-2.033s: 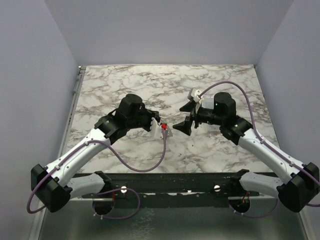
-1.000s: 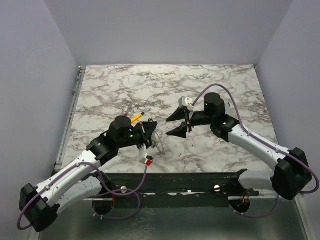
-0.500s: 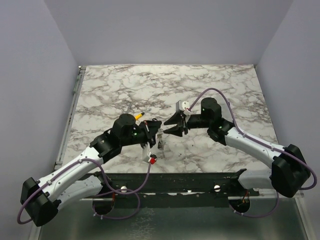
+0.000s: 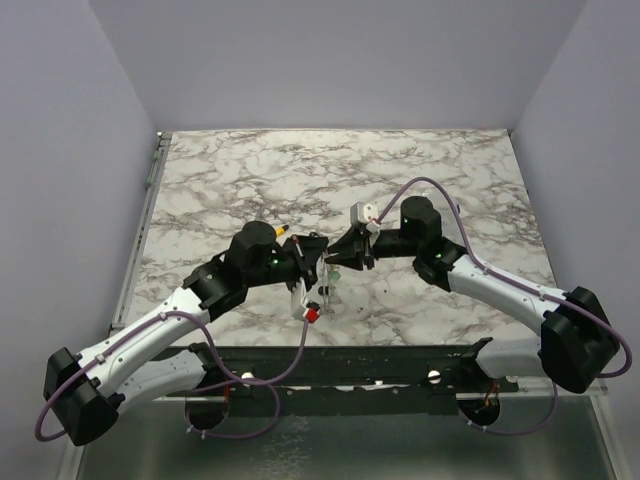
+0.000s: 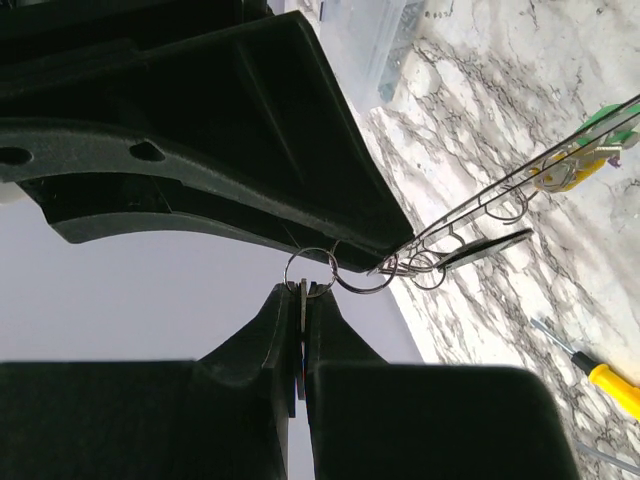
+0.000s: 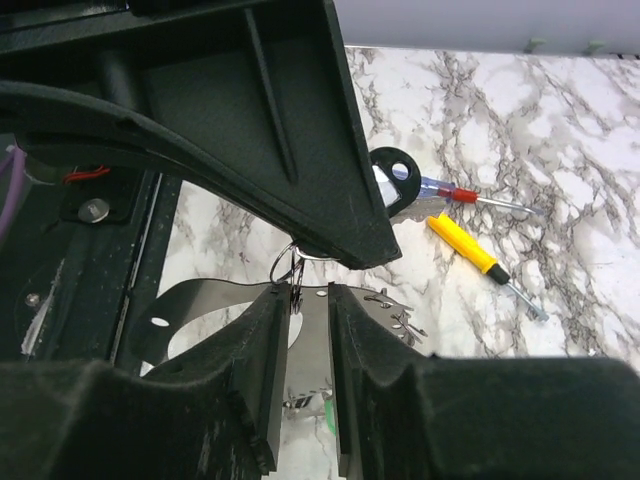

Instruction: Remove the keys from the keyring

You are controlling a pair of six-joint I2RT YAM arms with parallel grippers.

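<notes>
Two black-and-white arms reach in from the near edge of a marble-patterned table, and their grippers meet over its near middle. Nearest the viewer, a small red piece shows just on the near side of the left gripper; what it is cannot be told. The left gripper's fingers are pressed tight together on a thin, flat metal strip. At its top the strip carries a small split ring, which is linked to the wire keyring. This bundle sits between the two grippers. From the keyring, a long, flat metal plate stretches away from the left gripper to a black key, a yellow-tagged key and a green-tagged key. The right gripper faces the left one from the right. Its fingers stand a narrow way apart, one on each side of the small ring, with a gap visible around it. On the far side of the grippers, a yellow-handled screwdriver lies on the table. Just beyond it lies a thinner red-handled screwdriver. The round, holed head of the black key shows beside the red-handled screwdriver in the right wrist view.
</notes>
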